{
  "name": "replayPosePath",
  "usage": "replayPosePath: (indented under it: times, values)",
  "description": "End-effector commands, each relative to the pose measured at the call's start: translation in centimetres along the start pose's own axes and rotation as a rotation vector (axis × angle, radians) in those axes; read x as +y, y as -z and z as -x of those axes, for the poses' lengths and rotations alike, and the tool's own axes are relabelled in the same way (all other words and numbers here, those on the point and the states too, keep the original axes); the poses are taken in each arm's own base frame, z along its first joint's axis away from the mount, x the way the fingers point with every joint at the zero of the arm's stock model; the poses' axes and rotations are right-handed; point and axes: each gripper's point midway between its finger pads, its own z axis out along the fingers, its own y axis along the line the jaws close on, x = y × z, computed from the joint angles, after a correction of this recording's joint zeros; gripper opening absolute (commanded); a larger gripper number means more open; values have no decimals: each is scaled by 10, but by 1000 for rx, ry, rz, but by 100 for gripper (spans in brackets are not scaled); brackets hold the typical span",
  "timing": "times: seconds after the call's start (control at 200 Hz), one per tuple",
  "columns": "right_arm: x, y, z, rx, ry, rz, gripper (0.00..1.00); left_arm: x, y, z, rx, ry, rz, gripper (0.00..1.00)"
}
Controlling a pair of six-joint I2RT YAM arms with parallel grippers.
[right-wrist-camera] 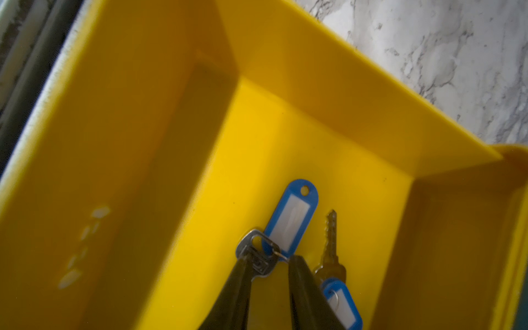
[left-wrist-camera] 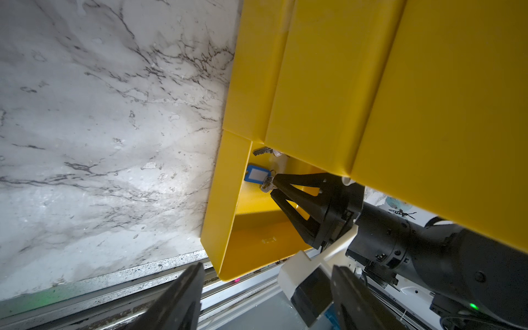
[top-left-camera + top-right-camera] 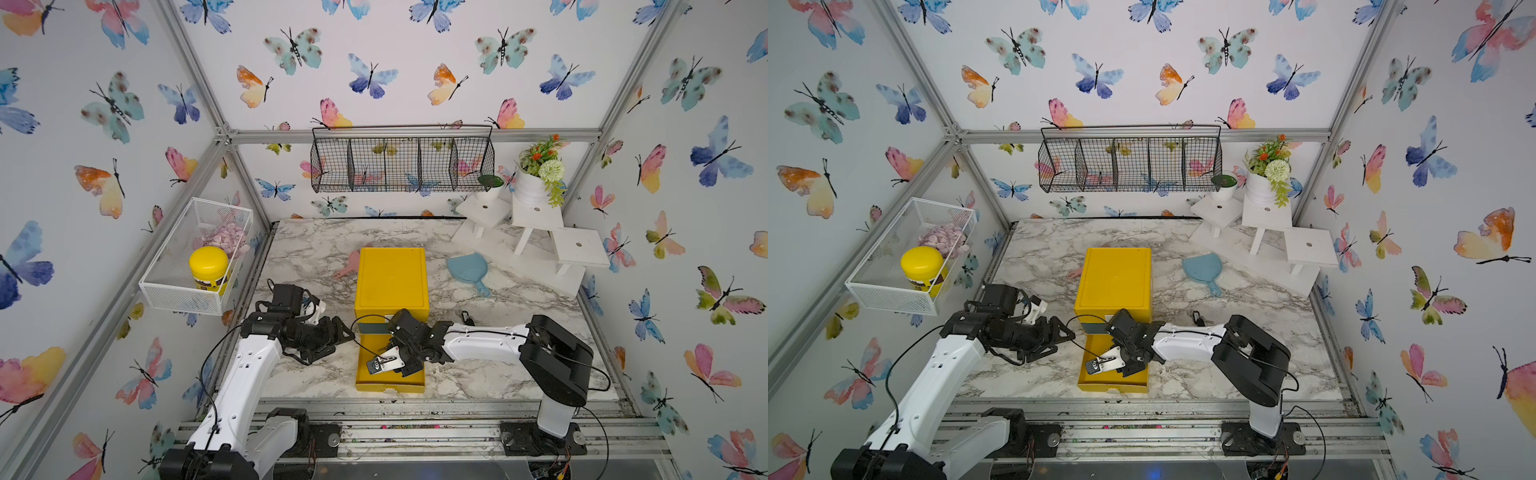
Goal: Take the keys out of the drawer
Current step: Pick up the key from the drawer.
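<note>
The drawer [image 3: 390, 386] stands pulled out of a yellow cabinet [image 3: 390, 278] toward the front edge of the surface [image 3: 478, 365], and the keys [image 1: 263, 265] lie on its floor. One is a small silver key, its ring carrying an oblong blue tag [image 1: 291, 220] with a white label window. Just beside it lies a second, duller key [image 1: 331, 243] with a blue tag of its own [image 1: 343, 310]. The left wrist view shows this second key's blade poking out from under the cabinet's edge.

The right jaws reach down into the drawer. They are narrow, and their dark fingers [image 1: 237, 291] flank the silver key's head. I cannot tell whether they pinch it. The left jaws hover beside the drawer, wide apart and holding nothing.

The surface is white marble with grey veins. A small dark item [image 3: 467, 318], too small to name, lies near the right arm. On either side of the cabinet lie a pink scoop [image 3: 349, 264] and a blue scoop [image 3: 469, 270]. Beyond them a white stepped stand [image 3: 536, 245] carries a flower pot [image 3: 534, 187].

Butterfly wallpaper covers the walls. A white mesh basket [image 3: 166, 286] on the side wall holds a yellow-lidded jar [image 3: 208, 266]. A black wire basket [image 3: 399, 160] hangs on the back wall.
</note>
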Motion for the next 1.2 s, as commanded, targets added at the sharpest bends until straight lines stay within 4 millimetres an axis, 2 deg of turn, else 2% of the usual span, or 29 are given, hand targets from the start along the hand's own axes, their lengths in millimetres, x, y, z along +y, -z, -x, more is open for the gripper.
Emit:
replayPosePath:
  times: [0.0, 0.17, 0.375, 0.476, 0.626, 0.896, 1.196]
  values:
    - [-5, 3, 7, -18, 6, -12, 30, -3, 3, -3, 3, -21, -10, 76]
    - [-2, -7, -2, 26, -7, 15, 36, -3, 3, -3, 4, -21, -13, 76]
    - [3, -13, -7, 50, -23, 42, 36, -3, 3, -2, 3, -22, -13, 76]
    - [7, -16, -10, 65, -41, 66, 32, -4, 3, -2, 1, -23, -14, 76]
    - [7, -11, -6, 42, -46, 57, 24, -4, 3, -1, 0, -24, -15, 76]
    - [4, -4, -6, 32, -38, 26, 18, -5, 3, -1, -1, -25, -19, 76]
    - [-4, 5, 4, -5, -39, -12, 11, -6, 5, -1, -5, -29, -20, 75]
